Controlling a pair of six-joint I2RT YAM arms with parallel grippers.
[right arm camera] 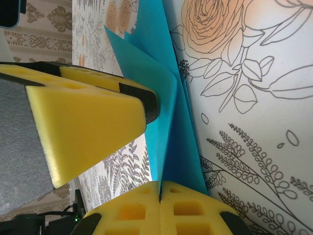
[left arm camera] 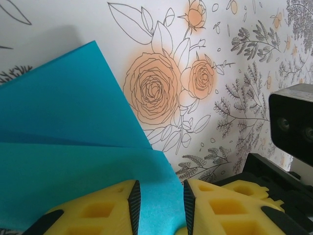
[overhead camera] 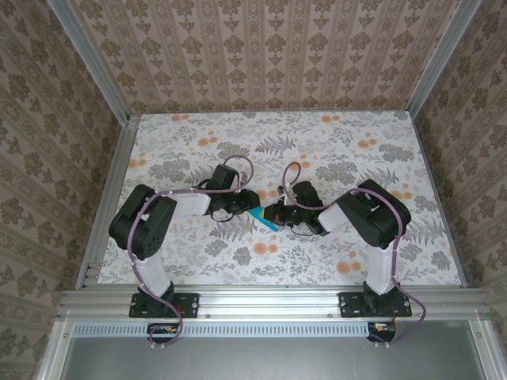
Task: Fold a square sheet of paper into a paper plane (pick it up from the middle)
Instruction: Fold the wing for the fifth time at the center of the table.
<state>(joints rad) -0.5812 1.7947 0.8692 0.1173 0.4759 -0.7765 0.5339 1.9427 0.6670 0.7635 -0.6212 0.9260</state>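
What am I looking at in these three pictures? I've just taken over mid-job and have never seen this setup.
Two robot arms are bolted at the near edge of a flower-patterned table. The top picture looks down from above and behind them: the left arm on the left and the right arm on the right, meeting in the middle. The other two pictures come from a small camera on each wrist, so the yellow blocks at the bottom are that arm's own fingers. Between the arms is a sheet of blue paper, already creased into layers. The right arm's fingers are closed together on an edge of it. The left arm's fingers stand a little apart with paper showing in the gap; I cannot tell whether they press it.
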